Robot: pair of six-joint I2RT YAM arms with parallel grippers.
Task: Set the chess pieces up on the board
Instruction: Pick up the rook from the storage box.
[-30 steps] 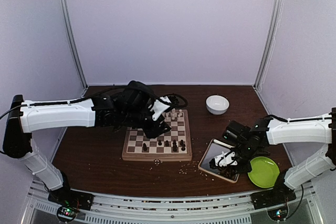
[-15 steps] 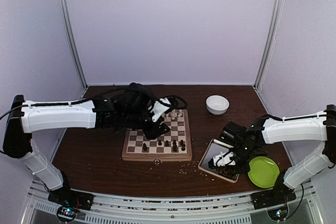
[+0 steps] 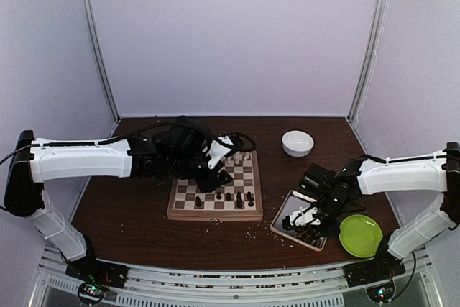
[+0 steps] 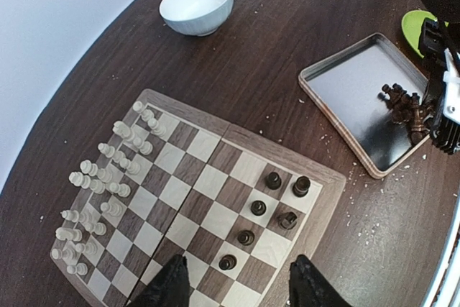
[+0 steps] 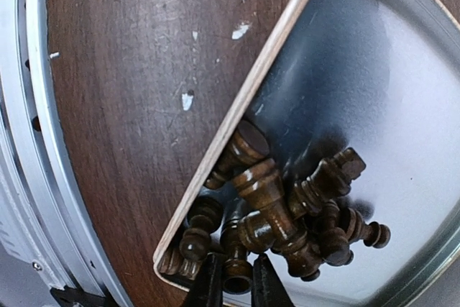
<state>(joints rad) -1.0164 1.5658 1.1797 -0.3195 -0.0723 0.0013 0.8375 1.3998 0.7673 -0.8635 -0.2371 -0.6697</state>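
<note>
The left pincer (image 4: 237, 280) hangs with its jaws apart and empty over the board (image 4: 213, 180). There the cream chess pieces (image 4: 100, 192) fill two rows and seven dark chess pieces (image 4: 267, 208) stand opposite. The right pincer (image 5: 236, 283) is clamped on one dark piece (image 5: 236, 260) in the heap (image 5: 287, 213) crowding a corner of the tray (image 4: 345, 95). A bowl (image 4: 195, 5), green plate (image 3: 359, 235) and crumbs (image 4: 359, 192) dot the worktop (image 4: 273, 34).

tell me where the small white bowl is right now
In the top view the round white bowl sits right of centre toward the back, beyond the shiny metal tray and right of the checked wooden chessboard.
</note>
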